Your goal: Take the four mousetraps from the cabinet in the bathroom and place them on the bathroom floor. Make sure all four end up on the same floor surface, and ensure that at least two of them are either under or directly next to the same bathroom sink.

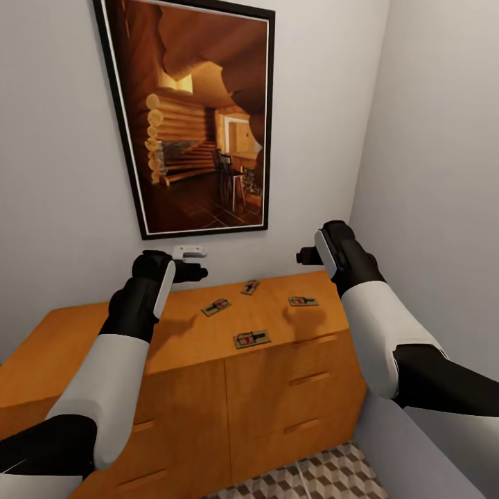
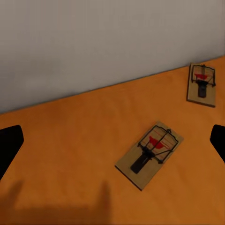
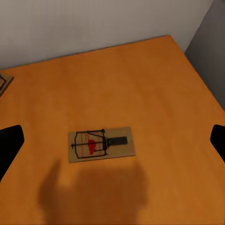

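Four mousetraps (image 1: 251,339) atop cabinet (image 1: 208,388), hands open

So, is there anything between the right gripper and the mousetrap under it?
No. In the right wrist view the mousetrap lies on the bare cabinet top, between the open fingers of the right gripper, which hovers above it.

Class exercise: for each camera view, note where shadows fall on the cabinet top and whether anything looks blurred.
Head view: soft arm shadows lie on the cabinet top; the mousetraps look small and slightly soft. Left wrist view: a faint shadow sits beside the nearer mousetrap; the edges are a little blurred. Right wrist view: a broad gripper shadow touches the mousetrap; no glare.
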Available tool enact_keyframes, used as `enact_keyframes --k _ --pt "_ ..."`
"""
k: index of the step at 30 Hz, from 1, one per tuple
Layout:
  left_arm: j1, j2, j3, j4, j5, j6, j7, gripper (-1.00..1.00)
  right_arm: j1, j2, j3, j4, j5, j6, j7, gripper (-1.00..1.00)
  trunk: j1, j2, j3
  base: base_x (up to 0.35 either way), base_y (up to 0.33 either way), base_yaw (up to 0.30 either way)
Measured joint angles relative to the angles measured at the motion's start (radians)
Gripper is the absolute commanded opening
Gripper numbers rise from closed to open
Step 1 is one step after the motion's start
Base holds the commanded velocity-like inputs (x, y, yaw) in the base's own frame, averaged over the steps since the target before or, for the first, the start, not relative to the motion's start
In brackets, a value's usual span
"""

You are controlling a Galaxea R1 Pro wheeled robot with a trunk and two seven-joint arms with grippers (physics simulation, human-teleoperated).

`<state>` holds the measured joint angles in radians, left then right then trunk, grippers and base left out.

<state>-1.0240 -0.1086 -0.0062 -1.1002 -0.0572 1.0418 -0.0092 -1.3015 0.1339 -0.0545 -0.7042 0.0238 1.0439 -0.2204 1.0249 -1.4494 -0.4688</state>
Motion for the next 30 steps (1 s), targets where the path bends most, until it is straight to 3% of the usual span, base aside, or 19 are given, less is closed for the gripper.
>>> enact_keyframes --k 6,14,22,25,30 --pt "0.000 0.001 -0.001 0.012 -0.001 0.001 0.002 1.00 0.000 0.001 0.000 0.001 -0.002 0.000 0.000 1.00 0.000 0.000 0.000 0.033 0.000 0.000" --pt "0.000 0.002 -0.003 0.092 -0.001 0.001 0.002 1.00 0.000 0.003 0.000 0.001 -0.005 0.000 0.000 1.00 0.000 0.000 0.000 0.008 0.000 0.000" --pt "0.000 0.015 -0.058 0.172 -0.001 0.001 -0.031 1.00 0.000 0.003 0.000 0.001 -0.005 0.000 0.000 1.00 0.000 0.000 0.000 0.001 0.000 0.000" --pt "0.000 0.028 -0.103 0.187 0.000 0.000 -0.092 1.00 0.000 0.003 0.000 0.001 -0.005 0.000 0.000 1.00 0.000 0.000 0.000 0.000 0.000 0.000" --pt "0.000 0.067 -0.180 0.196 -0.007 -0.001 -0.245 1.00 0.000 0.002 0.000 0.000 -0.005 0.000 0.000 1.00 0.000 0.000 0.000 0.000 0.000 0.000"
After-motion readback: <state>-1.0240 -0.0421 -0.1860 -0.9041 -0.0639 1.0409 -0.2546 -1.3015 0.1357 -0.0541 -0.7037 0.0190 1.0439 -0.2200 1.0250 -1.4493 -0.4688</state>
